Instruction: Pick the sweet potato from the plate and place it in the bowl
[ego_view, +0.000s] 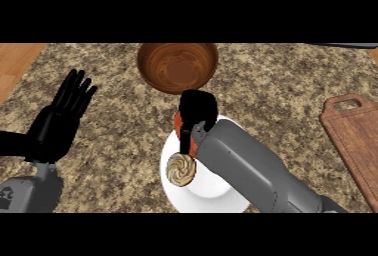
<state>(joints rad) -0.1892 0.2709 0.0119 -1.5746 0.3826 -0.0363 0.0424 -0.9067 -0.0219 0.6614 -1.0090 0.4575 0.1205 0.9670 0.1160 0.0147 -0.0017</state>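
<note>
A grey right forearm (258, 170) fills the lower right of the head view, rising diagonally toward the centre. At its end the black right hand (198, 107) curls its fingers down round the sweet potato (183, 150), an orange root whose pale, ringed cut end faces the viewer. The sweet potato is over the white plate (214, 192), which sits on the speckled stone counter (273, 80); whether it touches the plate cannot be told. Just beyond the hand, toward the top of the view, stands the brown wooden bowl (177, 65), apart from the plate. At the right edge lies a wooden cutting board (358, 140) with a handle hole. At the left, the black left hand (63, 120) rests open, fingers straight and pointing up, holding nothing.
</note>
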